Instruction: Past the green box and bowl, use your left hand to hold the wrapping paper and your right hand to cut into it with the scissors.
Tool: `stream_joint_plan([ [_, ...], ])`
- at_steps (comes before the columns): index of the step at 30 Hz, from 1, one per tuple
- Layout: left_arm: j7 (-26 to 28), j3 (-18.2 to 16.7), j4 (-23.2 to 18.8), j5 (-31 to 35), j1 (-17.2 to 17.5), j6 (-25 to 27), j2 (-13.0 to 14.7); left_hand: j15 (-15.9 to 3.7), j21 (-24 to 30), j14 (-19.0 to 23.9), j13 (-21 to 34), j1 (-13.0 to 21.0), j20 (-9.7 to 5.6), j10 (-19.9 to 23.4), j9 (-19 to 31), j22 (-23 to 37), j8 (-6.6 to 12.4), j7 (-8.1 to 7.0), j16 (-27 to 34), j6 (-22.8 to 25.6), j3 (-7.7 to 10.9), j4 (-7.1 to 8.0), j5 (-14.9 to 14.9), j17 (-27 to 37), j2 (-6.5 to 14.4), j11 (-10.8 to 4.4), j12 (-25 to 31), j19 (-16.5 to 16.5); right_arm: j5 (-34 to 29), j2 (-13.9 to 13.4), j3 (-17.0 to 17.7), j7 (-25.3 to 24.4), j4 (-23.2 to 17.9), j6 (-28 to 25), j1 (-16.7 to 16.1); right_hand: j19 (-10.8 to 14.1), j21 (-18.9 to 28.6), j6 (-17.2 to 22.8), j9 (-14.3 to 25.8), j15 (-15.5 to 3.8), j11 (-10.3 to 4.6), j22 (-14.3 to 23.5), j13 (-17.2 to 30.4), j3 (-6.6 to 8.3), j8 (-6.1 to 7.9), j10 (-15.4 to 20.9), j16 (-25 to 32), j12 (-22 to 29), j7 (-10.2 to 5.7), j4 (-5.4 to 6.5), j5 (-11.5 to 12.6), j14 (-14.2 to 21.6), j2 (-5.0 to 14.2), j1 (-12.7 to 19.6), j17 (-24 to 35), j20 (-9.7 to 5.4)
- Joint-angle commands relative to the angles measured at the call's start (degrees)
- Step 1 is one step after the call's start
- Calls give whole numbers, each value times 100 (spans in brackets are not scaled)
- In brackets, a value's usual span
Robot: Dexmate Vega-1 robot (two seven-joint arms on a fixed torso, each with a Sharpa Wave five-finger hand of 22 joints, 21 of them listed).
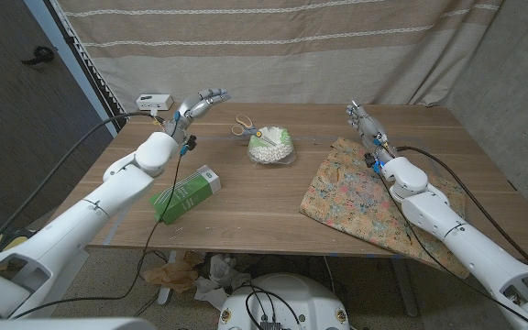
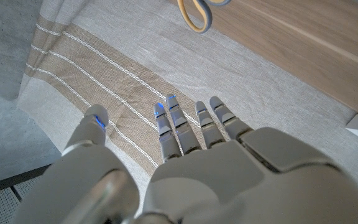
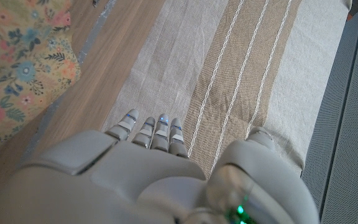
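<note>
The flowered wrapping paper (image 1: 360,194) lies on the table's right half, its near edge hanging over the front; it also shows in the right wrist view (image 3: 17,68). The scissors (image 1: 244,125), blades in blue-grey with yellow-ringed handles (image 2: 194,14), lie at the back on top of a clear bowl (image 1: 272,148) of white pieces. A green box (image 1: 186,192) lies front left. My left hand (image 1: 200,104) hovers open at the back left, fingers spread, left of the scissors. My right hand (image 1: 363,120) is raised over the back right, fingers straight, just beyond the paper's far edge, holding nothing.
A small white device (image 1: 153,100) sits at the table's back left corner. A striped beige curtain (image 1: 273,46) hangs close behind the table. Crumpled paper and bags (image 1: 191,272) lie on the floor under the front edge.
</note>
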Motion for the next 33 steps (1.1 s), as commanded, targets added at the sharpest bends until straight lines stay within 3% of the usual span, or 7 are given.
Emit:
stream_joint_plan([
  [1, -333, 51, -34, 305, -241, -82, 271, -776, -65, 154, 55, 20, -66, 226, 11, 27, 16, -7, 90, 68, -19, 49, 62, 41, -94, -49, 77, 53, -26, -52, 70, -67, -181, 94, -129, -33, -19, 31, 13, -32, -10, 20, 11, 6, 16, 25, 4, -15, -14, -35, 28, -21, 14, 47, 9, 16],
  [13, -746, 177, -339, 704, -472, 425, 586, -836, -183, 209, 127, 137, -17, 462, 23, 26, 68, 5, 82, 274, 23, 39, 126, 51, -19, -105, 157, 55, -13, -8, 66, -38, -140, 115, -95, -62, -59, 32, 13, -33, -21, 21, 12, 3, 12, 16, -7, -26, -11, -42, 37, -68, 27, 60, 10, 74],
  [15, -835, 197, -347, 738, -520, 451, 626, -886, -256, 145, 164, 479, -87, 414, 29, 22, 67, 15, 37, 309, 219, -24, 155, 40, 135, -117, 122, 83, -21, 7, 60, -37, -115, 131, -82, -65, -64, 31, 13, -33, -25, 21, 12, 2, 12, 16, -5, -28, -13, -42, 38, -67, 29, 61, 10, 79],
  [19, -819, 239, -471, 950, -569, 650, 684, -928, -320, 97, 189, 707, -172, 389, 32, 17, 67, -1, 10, 347, 346, -47, 156, 35, 170, -147, 99, 97, -26, 46, 46, -32, -59, 147, -40, -65, -70, 30, 13, -39, -14, 21, 12, 1, 10, 29, -6, -24, -16, -43, 40, -72, 31, 62, 10, 81],
  [25, -634, 278, -715, 1372, -579, 894, 755, -891, -483, 143, 259, 1142, -67, 387, 81, 21, -177, -228, 26, -282, 526, -39, 147, 48, 7, -198, 57, 165, -63, 87, 14, 10, 33, 205, 41, -65, -82, 31, 13, -43, -7, 22, 12, -1, 9, 29, -3, -27, -18, -44, 42, -73, 37, 64, 11, 86],
  [28, -693, 340, -915, 1652, -641, 1152, 849, -895, -545, 126, 294, 1241, -28, 318, 167, 29, -48, -101, 19, -113, 578, -8, 140, 57, -14, -199, 20, 182, -59, 103, 13, 25, 59, 230, 68, -63, -87, 26, 13, -42, -9, 22, 12, -2, 6, 46, -3, -22, -21, -45, 44, -79, 41, 66, 11, 87],
  [33, -787, 391, -944, 1810, -731, 1186, 856, -934, -613, 150, 344, 1298, -24, 540, 252, 37, 188, -66, 31, 366, 610, 21, 132, 64, -55, -193, 98, 214, -106, 102, 21, -30, 86, 231, 91, -63, -100, -16, 13, -44, -50, 23, 14, -3, -10, 65, -1, -17, -63, -47, 47, -84, 48, 71, 11, 91],
])
